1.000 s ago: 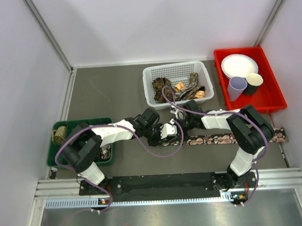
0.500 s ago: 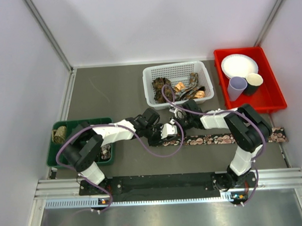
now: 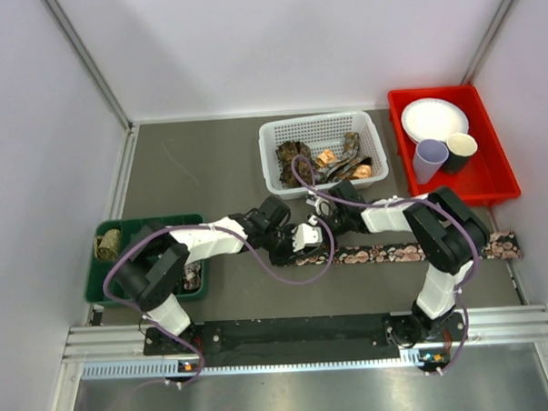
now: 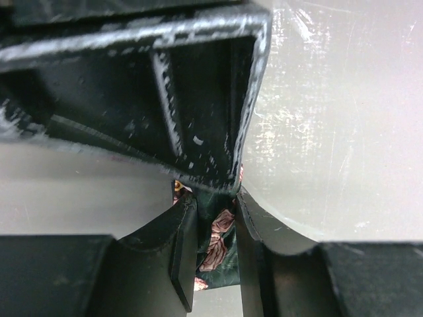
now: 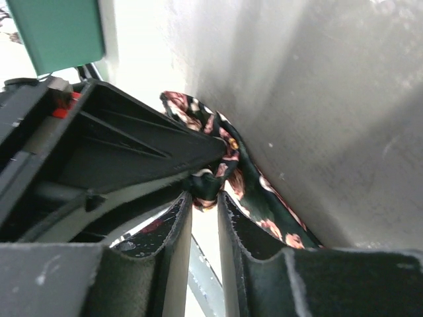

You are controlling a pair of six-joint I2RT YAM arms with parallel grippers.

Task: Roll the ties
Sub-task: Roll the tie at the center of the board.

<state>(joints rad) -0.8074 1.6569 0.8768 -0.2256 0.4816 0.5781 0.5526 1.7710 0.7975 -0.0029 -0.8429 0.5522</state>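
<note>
Top external view: 1 flat tie [image 3: 422,251], dark with pink flowers, lies stretched across the grey table [image 3: 199,163] in front of the 2 arms. Its left end sits where the grippers meet.

The left gripper [image 3: 292,246] is clamped on that end; its wrist view shows flowered cloth squeezed between the fingers. The right gripper [image 3: 322,231] faces it just beside, its fingers nearly together and pinching a fold of the same end.

Expect the tie to be light, soft and limp, probably slick. It will sag, and a turn could slip loose if you release it. You would do best to hold the narrow end across its full width and keep the coil pinched as you turn.

Counts:
- **White basket [image 3: 270,156]:** behind the arms, it holds a tangle of loose ties [image 3: 331,159]. You cannot count them, but there look to be at least 3.
- **Green tray [image 3: 147,222]:** at left, it holds 2 rolled ties [image 3: 107,243], 1 of them partly hidden by the arm.
- **Red tray [image 3: 495,173]:** at right, it holds 1 plate [image 3: 434,118] and 2 cups [image 3: 428,158].
</note>
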